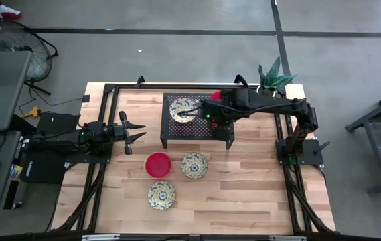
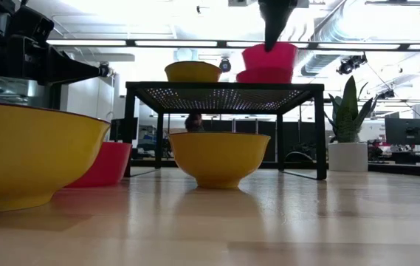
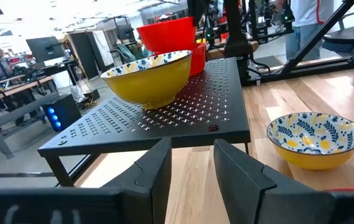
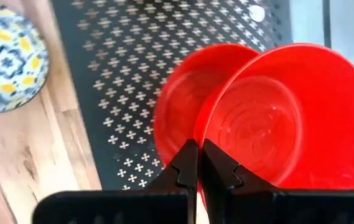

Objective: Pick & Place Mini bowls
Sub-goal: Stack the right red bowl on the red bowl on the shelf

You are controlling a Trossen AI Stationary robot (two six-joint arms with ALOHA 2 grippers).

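A black perforated stand (image 1: 197,130) carries a floral bowl (image 1: 182,109) and two red bowls. One red bowl (image 4: 180,115) sits on the stand's top. My right gripper (image 4: 199,163), over the stand, is shut on the other red bowl (image 4: 288,118), which overlaps the first. In the low view the held bowl (image 2: 269,55) is right above the lower one (image 2: 257,76). A red bowl (image 1: 158,164) and two floral bowls (image 1: 194,165) (image 1: 161,195) rest on the table. My left gripper (image 1: 135,134) waits open, left of the stand. My right gripper pinches the rim (image 4: 206,140) of the upper red bowl, one finger inside and one outside, coming from above and pointing down. The bowl sits tilted over the second red bowl. Whether its base touches that bowl, I cannot tell.
A plant in a white pot (image 2: 348,155) stands at the table's far right corner (image 1: 274,77). Bare wood lies right of and in front of the stand. In the left wrist view, people and desks show in the room beyond the table.
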